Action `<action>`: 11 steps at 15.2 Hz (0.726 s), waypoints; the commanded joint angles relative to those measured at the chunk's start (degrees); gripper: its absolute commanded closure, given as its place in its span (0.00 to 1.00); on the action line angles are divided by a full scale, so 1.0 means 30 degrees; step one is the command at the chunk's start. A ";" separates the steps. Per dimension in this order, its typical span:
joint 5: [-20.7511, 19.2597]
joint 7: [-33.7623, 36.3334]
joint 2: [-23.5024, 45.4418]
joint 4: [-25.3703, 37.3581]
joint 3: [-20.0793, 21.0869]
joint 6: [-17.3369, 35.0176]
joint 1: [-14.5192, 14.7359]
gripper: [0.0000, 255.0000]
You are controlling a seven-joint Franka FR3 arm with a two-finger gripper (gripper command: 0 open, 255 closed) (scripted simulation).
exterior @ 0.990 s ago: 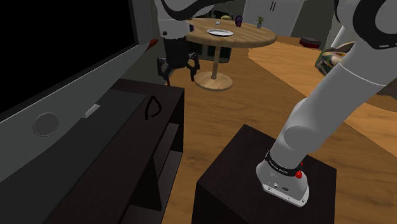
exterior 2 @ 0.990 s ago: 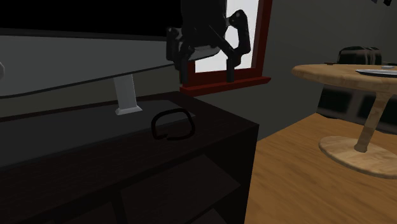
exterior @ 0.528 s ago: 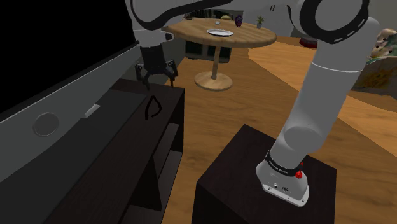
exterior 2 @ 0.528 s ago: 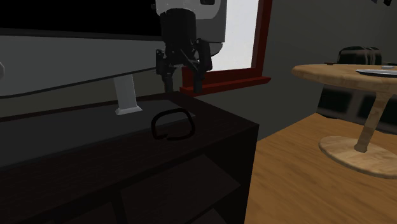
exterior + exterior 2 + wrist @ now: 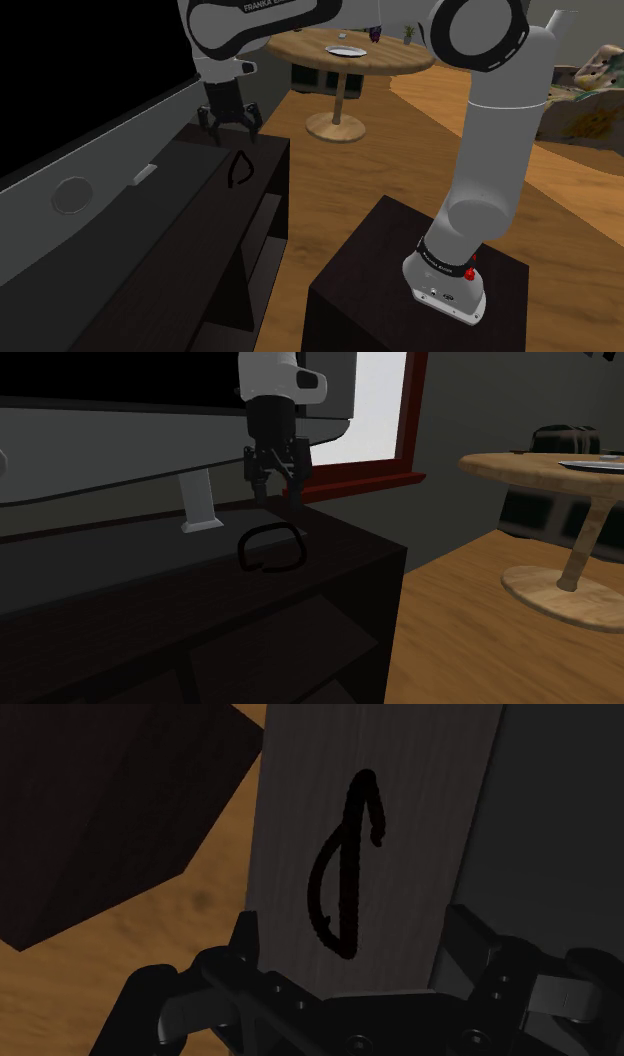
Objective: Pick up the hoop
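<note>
Gripper [image 5: 279, 492], fingers apart, hovers above the hoop [image 5: 356, 874].

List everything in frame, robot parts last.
hoop: 1, black, standing on its edge on the cabinet top
cabinet: 1, dark wood, under the TV
TV: 1, black screen with grey frame, on the cabinet
round table: 1, light wood, on the wooden floor beyond the cabinet
plate: 1, white, on the round table
window frame: 1, red, on the wall behind the cabinet
stand: 1, dark box, shoulder view's lower right
arm: 1, white with dark joints, reaching from the stand to the cabinet
gripper: 1, black, open, over the hoop
</note>
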 commanded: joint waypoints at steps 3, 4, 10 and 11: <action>-0.0055 0.0052 0.0606 -0.0765 -0.0039 0.0865 0.0046 0.00; -0.0053 0.0051 0.0604 -0.0765 -0.0043 0.0863 0.0050 0.00; 0.0071 0.0165 0.0225 -0.0824 0.0040 0.0570 0.0096 1.00; 0.0086 0.0158 0.0171 -0.0795 0.0042 0.0488 0.0088 1.00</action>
